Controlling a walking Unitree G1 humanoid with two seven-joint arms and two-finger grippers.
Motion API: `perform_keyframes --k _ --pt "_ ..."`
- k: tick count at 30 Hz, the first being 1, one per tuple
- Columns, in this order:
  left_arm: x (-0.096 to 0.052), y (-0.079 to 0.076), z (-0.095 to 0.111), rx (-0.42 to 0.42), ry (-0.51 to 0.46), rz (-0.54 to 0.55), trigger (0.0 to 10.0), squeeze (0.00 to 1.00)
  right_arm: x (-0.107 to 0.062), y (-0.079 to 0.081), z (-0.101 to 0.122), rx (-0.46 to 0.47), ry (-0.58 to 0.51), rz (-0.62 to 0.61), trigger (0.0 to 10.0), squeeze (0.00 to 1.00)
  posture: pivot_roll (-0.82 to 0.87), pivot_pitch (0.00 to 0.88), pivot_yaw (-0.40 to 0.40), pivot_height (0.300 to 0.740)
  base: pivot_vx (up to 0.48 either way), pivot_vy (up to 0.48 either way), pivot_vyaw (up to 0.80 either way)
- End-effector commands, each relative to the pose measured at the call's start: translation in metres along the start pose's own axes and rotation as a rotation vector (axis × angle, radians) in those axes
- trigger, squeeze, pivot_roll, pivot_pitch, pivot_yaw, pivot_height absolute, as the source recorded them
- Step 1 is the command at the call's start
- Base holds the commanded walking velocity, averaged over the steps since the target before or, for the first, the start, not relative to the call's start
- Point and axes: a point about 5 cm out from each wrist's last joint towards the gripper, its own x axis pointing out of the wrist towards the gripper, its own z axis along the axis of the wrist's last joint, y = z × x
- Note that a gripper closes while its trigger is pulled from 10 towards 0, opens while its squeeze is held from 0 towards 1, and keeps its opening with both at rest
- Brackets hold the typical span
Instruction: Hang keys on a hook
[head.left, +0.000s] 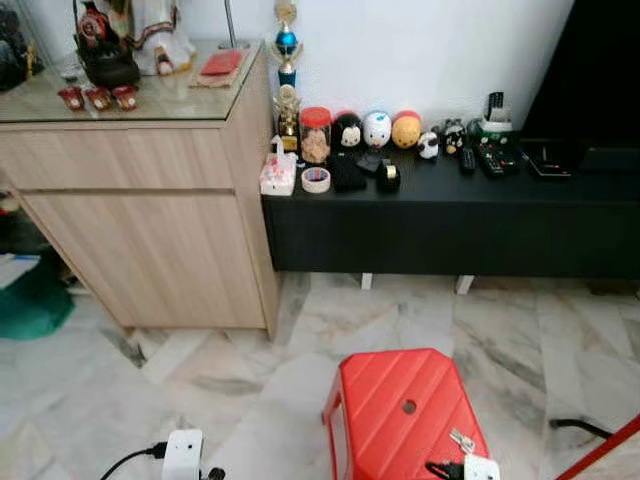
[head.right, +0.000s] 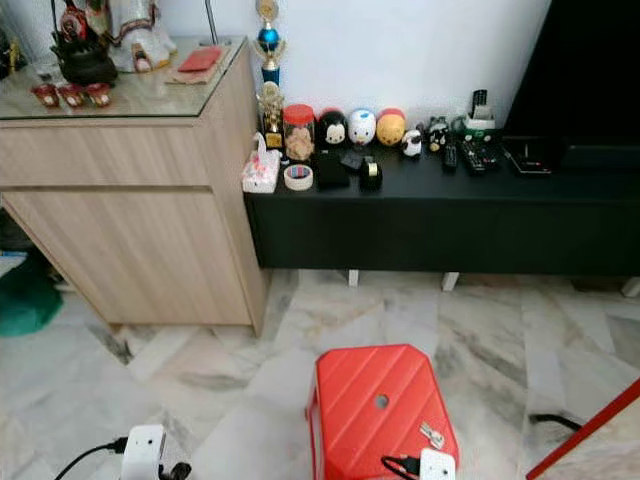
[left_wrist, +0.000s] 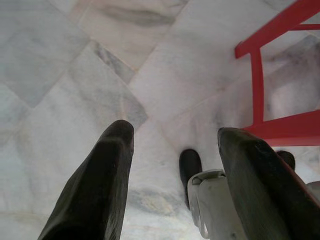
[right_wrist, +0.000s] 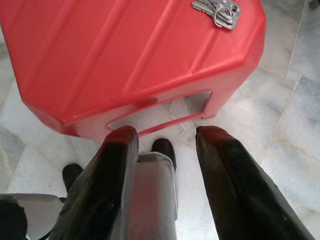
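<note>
A small bunch of silver keys (head.left: 462, 440) lies on the near right corner of a red plastic stool (head.left: 400, 400) standing on the marble floor. In the right wrist view the keys (right_wrist: 217, 11) rest on the stool top (right_wrist: 125, 50). My right gripper (right_wrist: 165, 131) is open and empty, hanging off the stool's edge and well short of the keys. My left gripper (left_wrist: 172, 132) hangs open over bare floor to the left of the stool, with nothing between its fingers. The white wrists of my left arm (head.left: 182, 455) and right arm (head.left: 478, 468) show at the bottom of the head views.
A light wooden cabinet (head.left: 150, 220) with a glass top stands at the back left. A low black bench (head.left: 450, 220) along the white wall carries toys, a jar, tape and remotes. A red bar (head.left: 605, 450) crosses the lower right corner. Marble floor surrounds the stool.
</note>
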Motion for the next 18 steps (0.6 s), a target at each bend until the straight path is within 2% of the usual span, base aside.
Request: perform_keyframes --k 1,6,18 --pt "-0.0008 0.0037 -0.0026 0.002 0.012 0.009 10.0 0.0 0.0 -0.0025 0.0001 0.003 0.004 -0.008 10.0 0.0 0.0 0.0 0.01 0.74 0.0 0.0 0.0" --pt "-0.0005 0.0037 -0.0012 0.021 0.012 0.003 10.0 0.0 0.0 -0.0018 0.0001 0.004 0.005 -0.005 10.0 0.0 0.0 0.0 0.011 0.74 0.0 -0.173 0.0" --pt "-0.0002 0.0055 0.0011 0.031 0.004 0.008 10.0 0.0 -0.0003 -0.0011 -0.0013 -0.001 0.006 -0.002 10.0 0.0 0.0 0.0 0.013 0.74 0.0 -0.387 0.0"
